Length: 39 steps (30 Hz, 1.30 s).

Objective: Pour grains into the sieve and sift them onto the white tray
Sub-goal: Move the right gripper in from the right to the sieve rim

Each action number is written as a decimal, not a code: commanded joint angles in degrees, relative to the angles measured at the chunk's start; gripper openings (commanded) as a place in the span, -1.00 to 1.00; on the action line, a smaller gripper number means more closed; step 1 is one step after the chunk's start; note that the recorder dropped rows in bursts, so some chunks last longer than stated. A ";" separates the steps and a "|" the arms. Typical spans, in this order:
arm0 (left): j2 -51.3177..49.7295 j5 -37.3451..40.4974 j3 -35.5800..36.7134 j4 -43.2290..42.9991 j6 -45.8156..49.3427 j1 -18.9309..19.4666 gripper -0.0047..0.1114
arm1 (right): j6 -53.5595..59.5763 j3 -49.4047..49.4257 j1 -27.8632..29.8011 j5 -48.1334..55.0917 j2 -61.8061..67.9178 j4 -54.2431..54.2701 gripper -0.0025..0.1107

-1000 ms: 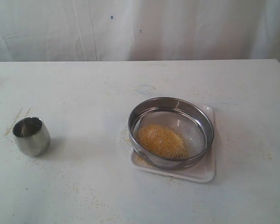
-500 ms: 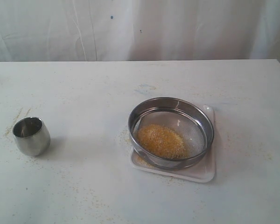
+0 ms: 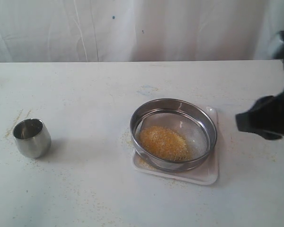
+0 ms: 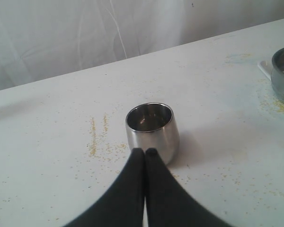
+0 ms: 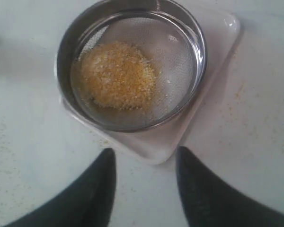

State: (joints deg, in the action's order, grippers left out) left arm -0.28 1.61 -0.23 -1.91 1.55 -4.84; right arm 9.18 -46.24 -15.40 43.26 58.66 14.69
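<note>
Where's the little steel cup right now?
In the exterior view the steel cup stands upright at far left, well apart from the sieve; the shut left hand is out of that view.

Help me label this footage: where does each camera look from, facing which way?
Exterior: off the arms, raised, angled down at steel cup and sieve on white tray; blurred right gripper at right edge.
Left wrist: low, faces the cup; shut left gripper shows.
Right wrist: above, looks down on grains in the sieve; right gripper shows open.
Shared: sieve, grains, tray in exterior and right wrist.
</note>
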 commanded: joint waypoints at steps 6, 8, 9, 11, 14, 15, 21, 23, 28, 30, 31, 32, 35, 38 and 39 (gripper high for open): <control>0.28 -0.25 0.23 0.57 0.00 0.14 -0.92 | 7.54 -19.34 0.55 -4.16 29.03 -4.09 0.19; 0.28 -0.25 0.23 0.57 0.00 0.14 -0.92 | 7.54 -22.90 1.15 -4.04 33.72 -4.37 0.19; 0.28 -0.25 0.23 0.57 0.00 0.14 -0.92 | 7.54 -24.80 1.39 -3.67 36.27 -4.37 0.19; 0.28 -0.25 0.23 0.57 0.00 0.14 -0.92 | 7.54 -28.45 1.74 -2.39 41.02 -4.37 0.19; 0.28 -0.25 0.23 0.57 0.00 0.14 -0.92 | 8.89 -32.81 1.74 -0.06 46.59 -4.37 0.19; 0.28 -0.25 0.23 0.57 0.00 0.14 -0.92 | 8.89 -33.92 1.74 0.60 48.26 -4.37 0.19; 0.28 -0.25 0.23 0.57 0.00 0.14 -0.92 | 11.14 -36.54 1.74 1.80 54.22 -4.37 0.16; 0.28 -0.25 0.23 0.57 0.00 0.14 -0.92 | 12.37 -36.54 1.74 1.38 55.60 -4.37 0.14; 0.28 -0.25 0.23 0.57 0.00 0.14 -0.92 | 13.65 -36.54 1.74 0.35 58.06 -4.37 0.12; 0.28 -0.25 0.23 0.57 0.00 0.14 -0.92 | 13.99 -36.54 1.74 0.10 58.51 -4.37 0.12; 0.28 -0.25 0.23 0.57 0.00 0.14 -0.92 | 14.18 -36.54 1.74 -0.06 58.79 -4.37 0.12; 0.28 -0.25 0.23 0.57 0.00 0.14 -0.92 | 14.17 -36.54 1.74 -0.20 59.01 -4.37 0.11; 0.28 -0.25 0.23 0.57 0.00 0.14 -0.92 | 14.17 -36.54 1.74 -0.46 59.90 -4.37 0.04; 0.28 -0.25 0.23 0.57 0.00 0.14 -0.92 | 14.61 -36.54 1.74 -0.60 60.78 -4.37 -0.02; 0.28 -0.25 0.23 0.57 0.00 0.14 -0.92 | 14.69 -36.54 1.74 -0.60 60.91 -4.37 -0.03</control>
State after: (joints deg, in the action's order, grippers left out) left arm -0.28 1.61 -0.23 -1.91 1.55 -4.84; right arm 22.96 -82.26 -13.93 42.93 119.20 10.39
